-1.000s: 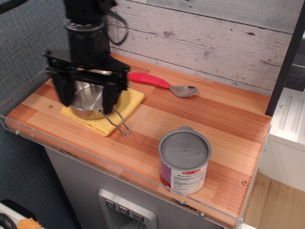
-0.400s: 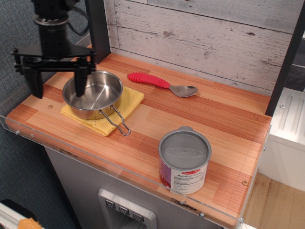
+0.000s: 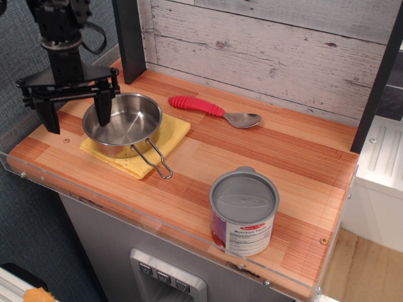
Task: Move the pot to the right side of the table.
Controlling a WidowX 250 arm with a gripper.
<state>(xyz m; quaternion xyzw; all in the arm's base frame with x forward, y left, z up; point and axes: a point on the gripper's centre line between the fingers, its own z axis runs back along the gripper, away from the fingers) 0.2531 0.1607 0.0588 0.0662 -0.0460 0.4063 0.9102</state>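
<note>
Fingers (image 3: 102,107) spread wide, empty; gripper (image 3: 74,111) sits at the far-left corner of the desk (image 3: 264,157). Right finger tip looks to be just at or over the pot's left rim; left finger is outside it, over bare wood. Cannot tell whether either touches.

Pot (image 3: 123,123) at left side of desk, resting on a yellow cloth (image 3: 171,134), upright, empty. Wire handle (image 3: 153,160) lies folded out toward the near edge, past the cloth onto the wood.

Handling, judged: thin steel, light, rigid, but polished and slippery. Wire loop likely swings, so a poor hold. Better to pinch the rim wall, one finger inside, one outside.

Right side holds a tin can (image 3: 243,212) near, a red-handled spoon (image 3: 214,111) far.
</note>
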